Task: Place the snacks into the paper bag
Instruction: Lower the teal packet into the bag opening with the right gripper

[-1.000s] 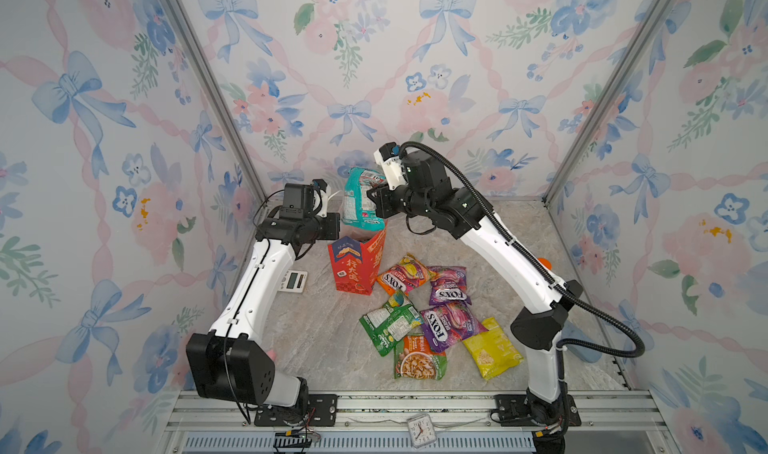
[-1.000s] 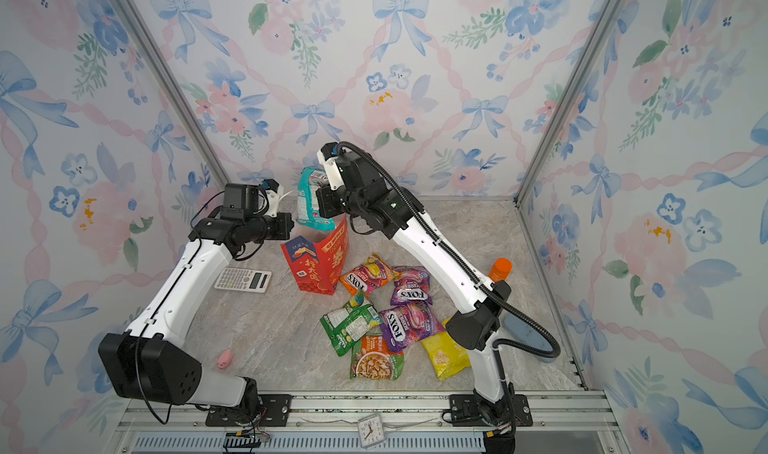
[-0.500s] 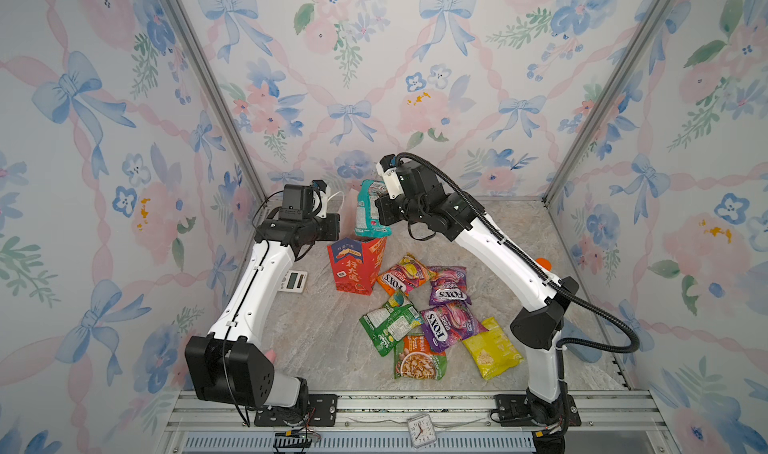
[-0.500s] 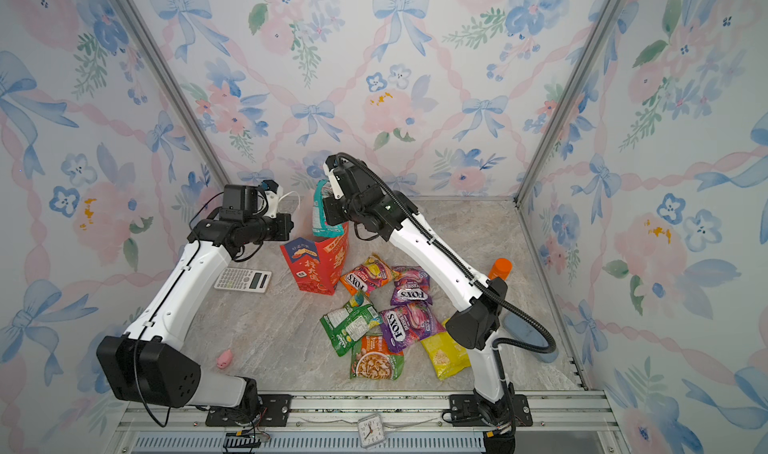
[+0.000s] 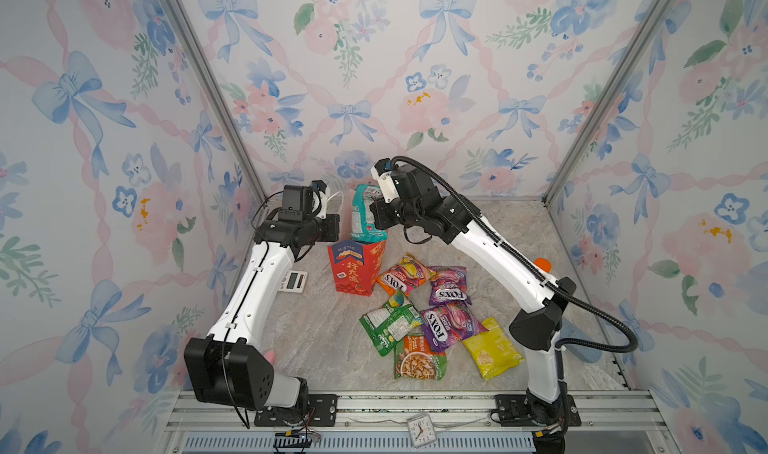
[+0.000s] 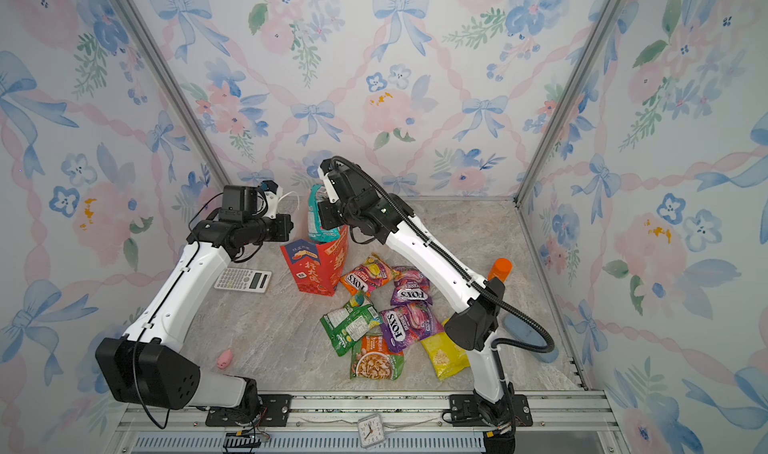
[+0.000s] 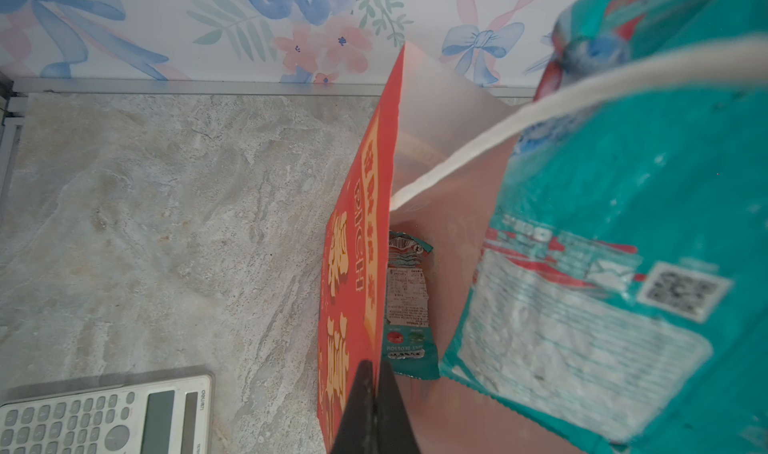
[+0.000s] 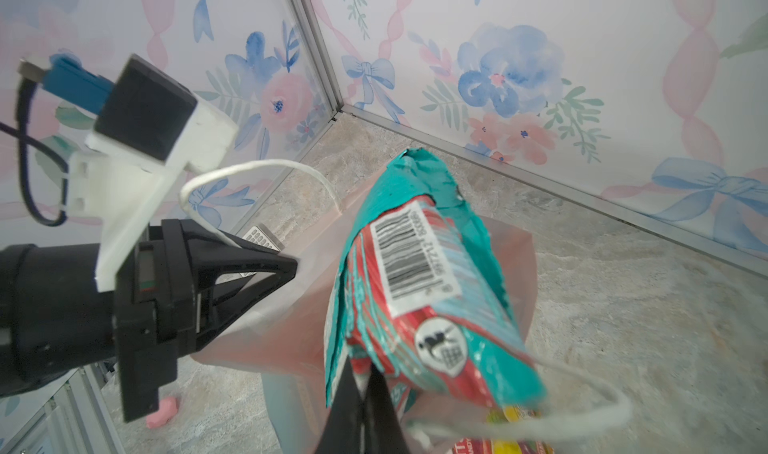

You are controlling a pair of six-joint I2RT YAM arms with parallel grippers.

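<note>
The red paper bag (image 5: 355, 267) (image 6: 318, 267) stands open on the table. My left gripper (image 7: 376, 369) is shut on its near rim, and its black fingertips (image 8: 291, 263) pinch the bag wall. My right gripper (image 8: 363, 373) is shut on a teal snack packet (image 5: 365, 217) (image 6: 319, 219) (image 7: 623, 265). The packet hangs upright over the bag's mouth, its lower end at rim level. Another teal packet (image 7: 409, 306) lies inside the bag. Loose snacks lie on the table in front: an orange FOX'S (image 5: 401, 275), two purple ones (image 5: 448, 290) (image 5: 446, 325), a green one (image 5: 388, 327), a yellow one (image 5: 492, 354).
A calculator (image 6: 243, 280) lies left of the bag. An orange bottle (image 6: 500, 269) stands behind the right arm, a pink toy (image 6: 224, 358) sits near the left arm's base, and a small clock (image 5: 420, 431) rests on the front rail. Patterned walls close three sides.
My right gripper has carried the teal packet down, turning it upright over the bag's mouth. The left gripper has stayed on the bag's rim.
</note>
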